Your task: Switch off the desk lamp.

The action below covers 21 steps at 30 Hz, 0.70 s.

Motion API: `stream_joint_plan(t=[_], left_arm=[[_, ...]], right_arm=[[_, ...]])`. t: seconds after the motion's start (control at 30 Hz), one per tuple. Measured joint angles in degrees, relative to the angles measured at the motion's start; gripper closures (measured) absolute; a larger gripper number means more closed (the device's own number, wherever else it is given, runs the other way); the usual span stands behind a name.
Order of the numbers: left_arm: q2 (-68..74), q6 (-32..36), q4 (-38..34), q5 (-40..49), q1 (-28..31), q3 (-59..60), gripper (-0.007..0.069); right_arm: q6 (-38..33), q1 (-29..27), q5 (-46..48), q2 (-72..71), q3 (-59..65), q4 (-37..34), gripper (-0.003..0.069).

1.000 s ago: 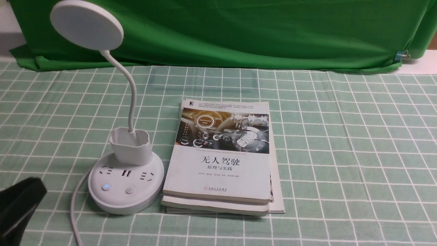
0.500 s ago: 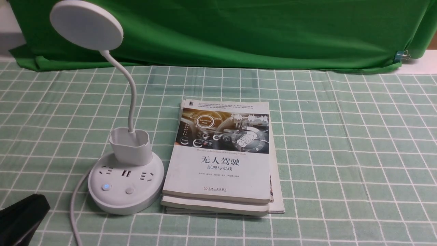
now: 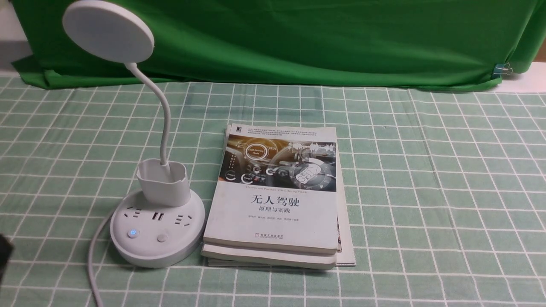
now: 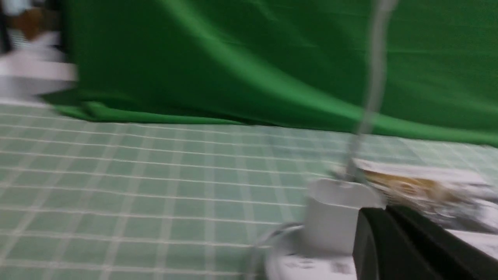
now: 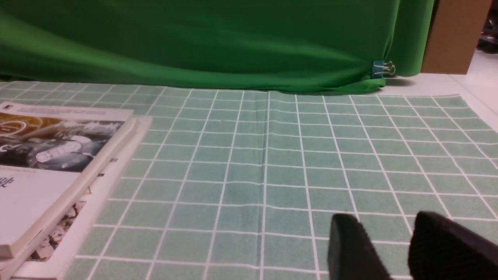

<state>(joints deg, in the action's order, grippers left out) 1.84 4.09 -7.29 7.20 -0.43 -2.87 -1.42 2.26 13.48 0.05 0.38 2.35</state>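
Note:
The white desk lamp (image 3: 158, 230) stands at the left of the table, with its flat disc head (image 3: 108, 31) raised on a thin bent neck and a small cup holder (image 3: 164, 182) on the round base. The base has sockets and two buttons, and the left button (image 3: 133, 233) glows blue. My left gripper (image 4: 375, 212) is shut and empty, raised well above the table and to the near left of the base. Only a dark sliver of it (image 3: 3, 252) shows at the front view's left edge. The left wrist view is blurred and shows the cup holder (image 4: 330, 217). My right gripper (image 5: 383, 221) is open and empty over bare cloth.
A stack of books (image 3: 275, 200) lies just right of the lamp base and also shows in the right wrist view (image 5: 46, 163). The lamp's white cord (image 3: 91, 264) runs off the near edge. A green checked cloth (image 3: 426, 192) covers the table, and a green backdrop (image 3: 320, 38) hangs behind.
My left gripper has drawn back toward the near left and has nearly left the front view. The lamp and books have not moved.

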Motion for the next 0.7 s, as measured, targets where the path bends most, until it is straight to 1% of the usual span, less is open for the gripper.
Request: stream_joint_plan(t=[0.1,0.2,0.23,0.33,0.7], left_arm=[[-1.55,-1.62,0.06,0.01,3.19,2.81,0.0622],[-1.84,-3.52,0.12,1.54,3.98,3.13,0.0622],[-1.9,-4.91,0.2,5.01,4.1,3.13,0.0622],[-1.9,-5.62,0.2,9.25,4.1,3.18,0.0622],[-1.9,-5.62,0.14,9.9,4.2,3.23,0.0622]], right_arm=[[0.0,0.0,0.0,0.0,0.0,0.0,0.0417],[0.0,0.0,0.0,0.0,0.0,0.0,0.0417],[0.0,0.0,0.06,0.0,0.0,0.0,0.0417],[0.0,0.0,0.04,0.0,0.0,0.0,0.0417],[0.0,0.0,-0.01,0.0,0.0,0.0,0.0417]])
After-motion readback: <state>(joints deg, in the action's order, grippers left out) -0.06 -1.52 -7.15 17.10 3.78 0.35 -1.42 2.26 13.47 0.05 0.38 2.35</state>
